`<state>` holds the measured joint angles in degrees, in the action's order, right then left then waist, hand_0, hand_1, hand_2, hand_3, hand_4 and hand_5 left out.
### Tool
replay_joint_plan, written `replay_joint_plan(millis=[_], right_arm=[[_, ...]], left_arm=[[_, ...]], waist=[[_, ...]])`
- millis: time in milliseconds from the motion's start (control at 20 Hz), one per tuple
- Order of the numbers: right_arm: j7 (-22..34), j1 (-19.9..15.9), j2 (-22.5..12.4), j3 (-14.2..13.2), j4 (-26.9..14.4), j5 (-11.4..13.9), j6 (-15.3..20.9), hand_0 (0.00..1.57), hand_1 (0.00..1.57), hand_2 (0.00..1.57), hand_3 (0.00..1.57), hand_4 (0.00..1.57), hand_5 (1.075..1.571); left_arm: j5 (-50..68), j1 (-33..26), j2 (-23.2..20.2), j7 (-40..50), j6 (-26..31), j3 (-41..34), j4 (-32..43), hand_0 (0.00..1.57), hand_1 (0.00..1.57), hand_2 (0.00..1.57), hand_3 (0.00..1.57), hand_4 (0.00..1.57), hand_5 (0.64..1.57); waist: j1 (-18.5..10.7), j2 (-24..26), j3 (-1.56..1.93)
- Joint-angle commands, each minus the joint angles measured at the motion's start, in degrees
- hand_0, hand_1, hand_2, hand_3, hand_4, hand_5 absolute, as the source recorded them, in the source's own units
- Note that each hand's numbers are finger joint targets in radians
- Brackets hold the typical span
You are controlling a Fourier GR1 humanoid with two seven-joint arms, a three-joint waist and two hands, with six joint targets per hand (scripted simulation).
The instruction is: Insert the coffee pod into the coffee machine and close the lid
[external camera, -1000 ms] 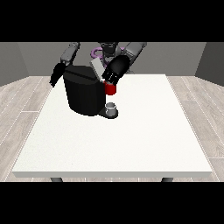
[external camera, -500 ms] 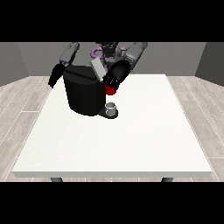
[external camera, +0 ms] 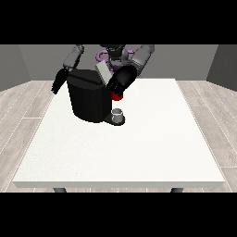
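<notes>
The hand at the view's right (external camera: 121,81) has dropped lower against the black coffee machine (external camera: 90,99), at its two o'clock, covering more of the red thing at the machine (external camera: 117,96). Its fingers cannot be told apart; the hand at the view's left (external camera: 58,83) hangs with straight fingers at ten o'clock. A grey thing (external camera: 118,114) sits at the machine's base, a cup; the pod is the red thing, still in the right-of-view hand, so insertion looks unfinished

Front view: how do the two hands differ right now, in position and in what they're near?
The hand at the view's right sits against the coffee machine, just above a red thing at the machine; the hand at the view's left hangs off the machine's outer side, near nothing. The right-of-view hand is nearer the camera; the left-of-view one sits farther back. Both are black.
</notes>
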<state>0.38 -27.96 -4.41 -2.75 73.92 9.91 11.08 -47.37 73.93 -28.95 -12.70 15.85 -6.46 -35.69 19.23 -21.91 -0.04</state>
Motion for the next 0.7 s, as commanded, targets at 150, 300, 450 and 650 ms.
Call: replay_joint_plan(millis=[150, 300, 450, 650], right_arm=[[5.3, -1.7, -0.1, 1.4, 2.9, 1.3, 0.1, 0.00, 0.00, 0.00, 0.00, 0.07, 1.571], [-0.7, -0.8, 0.2, 0.5, -0.7, 1.6, 1.4, 0.00, 0.00, 0.00, 0.00, 0.15, 1.571], [2.9, -3.4, -0.4, 0.7, 0.3, 1.9, 0.9, 0.00, 0.00, 0.00, 0.00, 0.19, 1.571], [1.2, -2.0, 1.0, 0.7, -0.5, 2.3, 2.7, 0.00, 0.00, 0.00, 0.00, 0.09, 1.571]], left_arm=[[-1.9, 0.2, -2.3, -2.8, -2.6, 0.3, 1.3, 1.22, 1.22, 1.17, 0.89, 0.00, 1.571], [-3.6, 1.0, -0.7, -2.2, -4.5, 1.9, -0.9, 1.04, 1.04, 1.05, 0.74, 0.00, 1.571], [-3.3, 2.2, -2.7, -4.3, -3.7, 1.0, -0.4, 0.81, 0.81, 0.91, 0.66, 0.00, 1.571], [-5.8, 0.8, -1.6, -2.7, -6.2, 2.6, -0.6, 0.00, 0.00, 0.67, 0.54, 0.00, 1.571]], waist=[[1.1, 0.3, 0.02], [0.0, -2.3, 0.07], [-0.4, -1.8, 0.04], [-0.4, -1.4, 0.06]])
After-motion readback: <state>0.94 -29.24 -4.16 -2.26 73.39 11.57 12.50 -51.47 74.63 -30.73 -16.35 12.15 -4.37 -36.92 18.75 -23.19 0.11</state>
